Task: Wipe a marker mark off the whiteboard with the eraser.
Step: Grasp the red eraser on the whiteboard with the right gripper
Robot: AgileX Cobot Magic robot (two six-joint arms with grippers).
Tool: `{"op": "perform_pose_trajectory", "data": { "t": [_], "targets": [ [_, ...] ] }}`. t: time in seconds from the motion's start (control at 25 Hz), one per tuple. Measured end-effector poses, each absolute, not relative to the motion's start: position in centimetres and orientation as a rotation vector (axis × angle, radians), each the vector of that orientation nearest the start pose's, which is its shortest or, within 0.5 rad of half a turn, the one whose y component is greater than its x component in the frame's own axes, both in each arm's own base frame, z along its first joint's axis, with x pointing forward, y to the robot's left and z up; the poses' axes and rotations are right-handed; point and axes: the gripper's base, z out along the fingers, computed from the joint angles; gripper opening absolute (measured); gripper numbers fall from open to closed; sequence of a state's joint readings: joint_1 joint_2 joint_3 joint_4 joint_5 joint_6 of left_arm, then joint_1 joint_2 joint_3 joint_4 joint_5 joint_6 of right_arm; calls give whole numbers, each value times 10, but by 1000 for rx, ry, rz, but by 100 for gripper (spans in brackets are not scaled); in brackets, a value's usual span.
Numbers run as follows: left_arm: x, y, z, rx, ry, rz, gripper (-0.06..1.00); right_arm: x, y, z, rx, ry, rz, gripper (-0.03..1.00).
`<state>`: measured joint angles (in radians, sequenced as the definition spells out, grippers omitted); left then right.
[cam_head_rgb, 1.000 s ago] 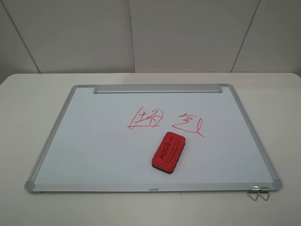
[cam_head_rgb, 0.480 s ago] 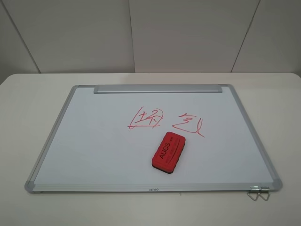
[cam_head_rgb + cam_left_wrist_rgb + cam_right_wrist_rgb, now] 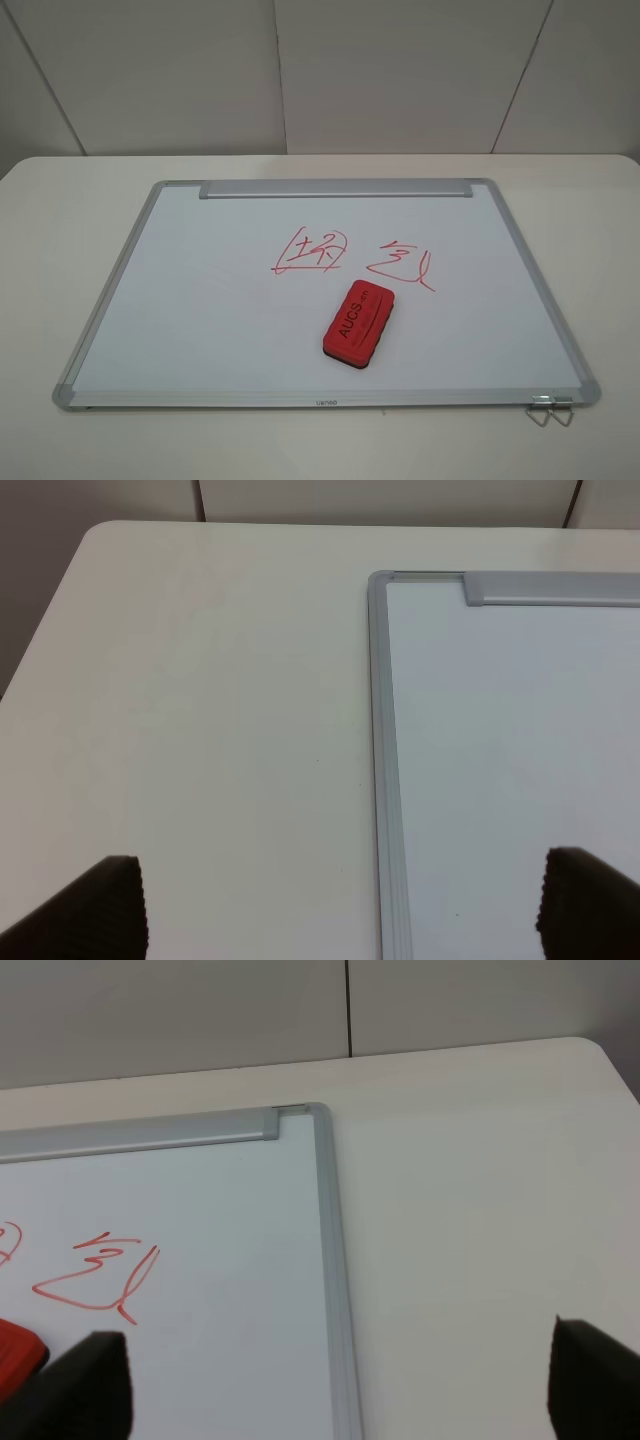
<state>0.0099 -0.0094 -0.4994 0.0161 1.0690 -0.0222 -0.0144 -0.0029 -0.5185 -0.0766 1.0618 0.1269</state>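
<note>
The whiteboard (image 3: 200, 300) lies flat on a white table. The marker mark (image 3: 312, 252), a red slanted box with crossing strokes and an underline, sits near the board's middle. The red eraser (image 3: 359, 322) rests on the board just in front of it, slightly to the right, with nothing touching it. No arm shows in the exterior high view. My left gripper (image 3: 340, 920) is open in front of the board, facing its left frame (image 3: 380, 780). My right gripper (image 3: 340, 1390) is open in front of the board, facing its right frame (image 3: 335, 1290), and a corner of the eraser (image 3: 18, 1352) shows beside one fingertip.
A second red zigzag scribble (image 3: 400, 265) with a hooked tail lies right of the mark and shows as the scribble (image 3: 95, 1275) in the right wrist view. The silver tray strip (image 3: 335, 188) runs along the far edge. Metal wire hangers (image 3: 550, 408) stick out at the near right corner.
</note>
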Motion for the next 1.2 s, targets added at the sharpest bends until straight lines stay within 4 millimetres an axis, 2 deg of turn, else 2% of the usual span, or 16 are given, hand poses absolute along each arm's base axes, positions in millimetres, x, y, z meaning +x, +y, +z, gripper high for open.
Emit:
{"op": "perform_pose_trajectory", "data": {
  "t": [0.28, 0.4, 0.52, 0.6, 0.76, 0.84, 1.04, 1.2],
  "targets": [
    [-7, 1, 276, -34, 2043, 12, 78, -7, -6, 282, 147, 2021, -20, 74],
    [-7, 1, 276, -34, 2043, 12, 78, 5, -6, 283, 151, 2095, -17, 74],
    [-7, 1, 276, -34, 2043, 12, 78, 32, -3, 279, 161, 2262, 13, 74],
    [-7, 1, 276, -34, 2043, 12, 78, 56, -1, 278, 173, 2393, 51, 74],
    [-7, 1, 276, -34, 2043, 12, 78, 108, 2, 284, 180, 2537, 91, 74],
    [-7, 1, 276, -34, 2043, 12, 78, 135, 10, 282, 150, 2613, 117, 74],
    [-7, 1, 276, -34, 2043, 12, 78, 183, 52, 264, 63, 2785, 193, 74],
    [-7, 1, 276, -34, 2043, 12, 78, 216, 92, 238, 11, 2869, 211, 74]
  ]
}}
